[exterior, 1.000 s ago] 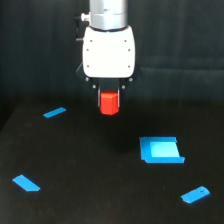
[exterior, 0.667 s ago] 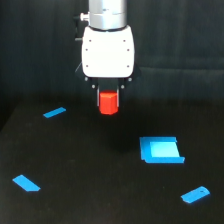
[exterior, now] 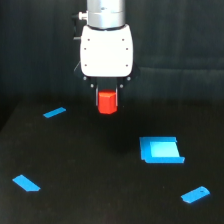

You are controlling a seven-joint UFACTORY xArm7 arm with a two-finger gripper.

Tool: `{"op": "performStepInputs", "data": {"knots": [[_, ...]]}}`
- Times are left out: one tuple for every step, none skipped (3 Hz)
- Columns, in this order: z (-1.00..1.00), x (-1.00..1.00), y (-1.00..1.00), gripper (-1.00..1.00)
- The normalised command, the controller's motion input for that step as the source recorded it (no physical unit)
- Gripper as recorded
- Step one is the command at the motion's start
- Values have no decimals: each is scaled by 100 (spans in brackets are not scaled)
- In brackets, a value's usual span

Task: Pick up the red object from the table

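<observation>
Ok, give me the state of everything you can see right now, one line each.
gripper: pointing down, jaws shut on the red object.
red object: held between the jaws, upright, seemingly lifted clear of the table.
table: dark, bearing only the blue pieces.
blue square piece: lying flat on the table, untouched.
three small blue strips: lying flat, apart from each other.

Single exterior view, close and slightly raised, facing the arm across the table point(exterior: 75, 200).
</observation>
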Motion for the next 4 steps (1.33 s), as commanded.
{"op": "performStepInputs", "data": {"knots": [[10,-4,-8,-91],[3,-6,-9,-100],[2,-9,5,-100],[2,2,-16,-100]]}}
